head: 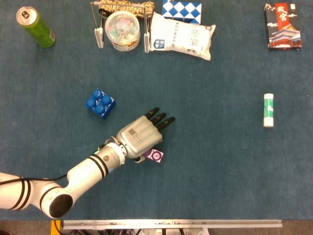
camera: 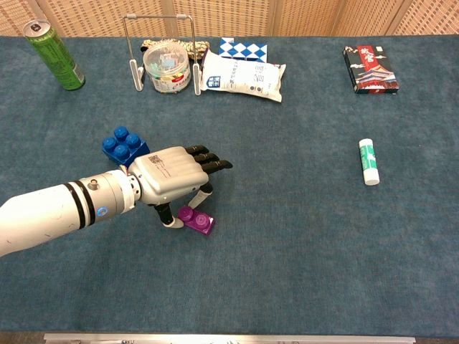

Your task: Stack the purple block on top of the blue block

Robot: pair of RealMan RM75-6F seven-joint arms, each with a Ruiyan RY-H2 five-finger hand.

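Chest view shows the left hand (camera: pixel 172 180) low over the purple block (camera: pixel 196 220), palm down, its dark-tipped fingers (camera: pixel 208 160) reaching out to the right. The thumb and one finger come down on either side of the block's left end and touch it, but I cannot tell whether they truly grip it. The block lies flat on the table (camera: pixel 301 236), studs up, its long axis running from far-left to near-right. In the head view the hand (head: pixel 140 136) covers most of the purple block (head: pixel 155 156), leaving only its right end showing.

The blue block (camera: pixel 123 145) sits on the table just far-left of the hand, studs up, apart from the purple one. Neither view shows the right hand.

Along the far edge stand a green can (camera: pixel 55 56) and a white pouch (camera: pixel 242 78).
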